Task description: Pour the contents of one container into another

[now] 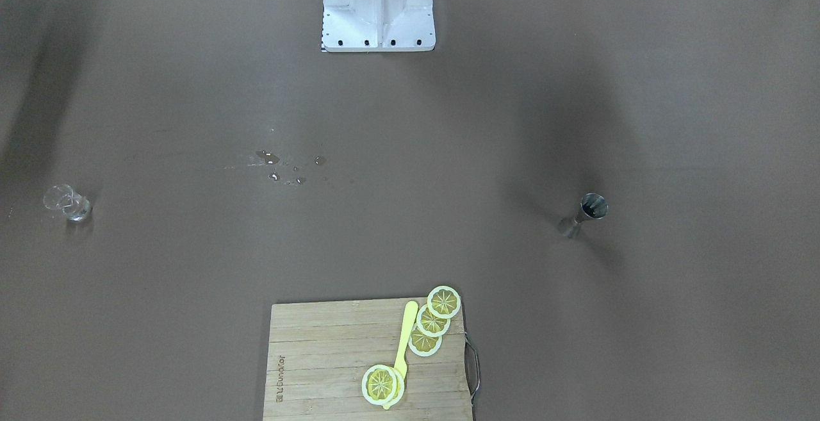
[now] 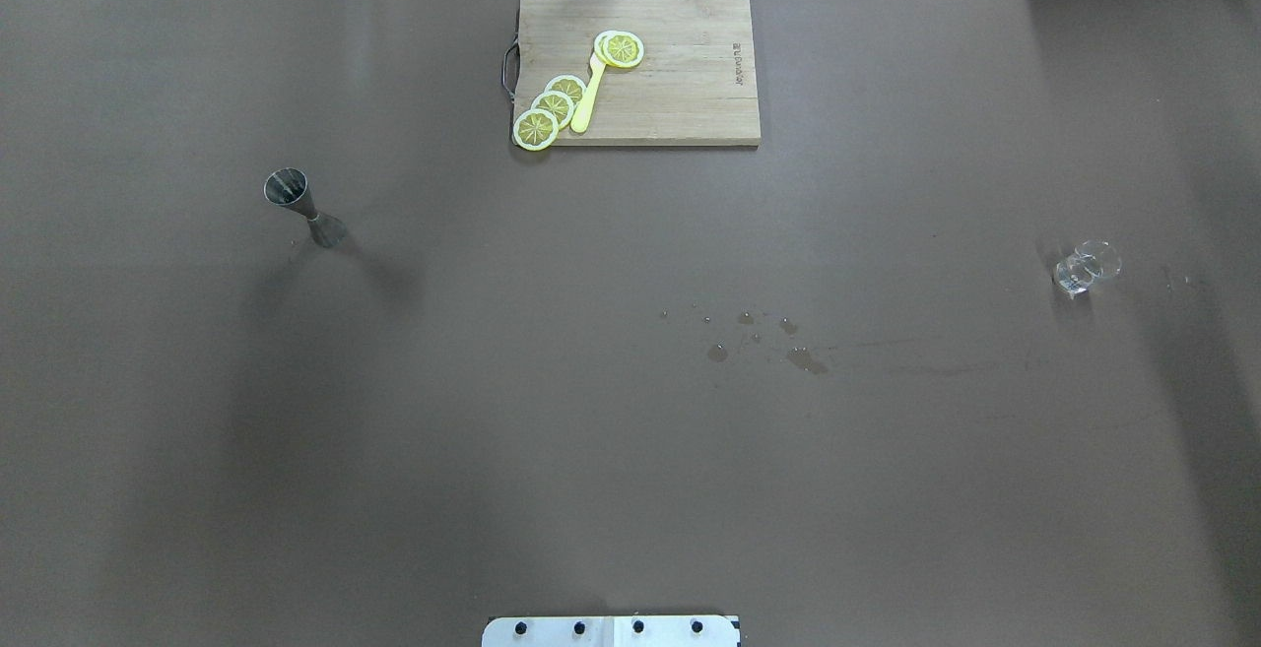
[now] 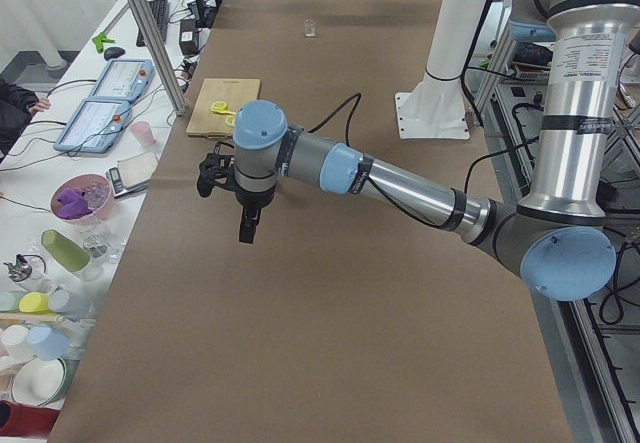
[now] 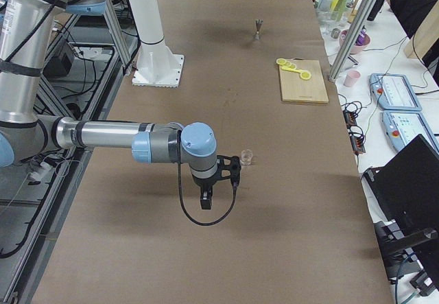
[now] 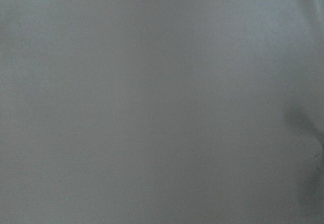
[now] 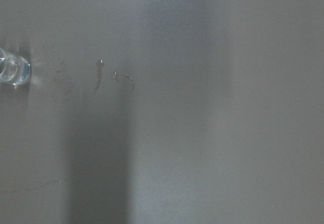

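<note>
The steel jigger (image 2: 303, 206) stands upright on the brown table's left half; it also shows as the jigger (image 1: 584, 214) in the front view and far off as the jigger (image 4: 258, 28). The clear glass (image 2: 1084, 268) stands far to the right, seen too as the glass (image 1: 67, 203), the glass (image 4: 246, 157) and the glass (image 6: 12, 67). My left gripper (image 3: 247, 228) hangs above the table, and my right gripper (image 4: 206, 197) hangs close to the glass. Both show only in the side views, so I cannot tell whether they are open or shut.
A wooden cutting board (image 2: 680, 105) with lemon slices (image 2: 552, 105) and a yellow knife lies at the table's far middle edge. Water droplets (image 2: 759, 337) dot the table right of centre. The robot's white base (image 1: 378, 8) stands at the near edge.
</note>
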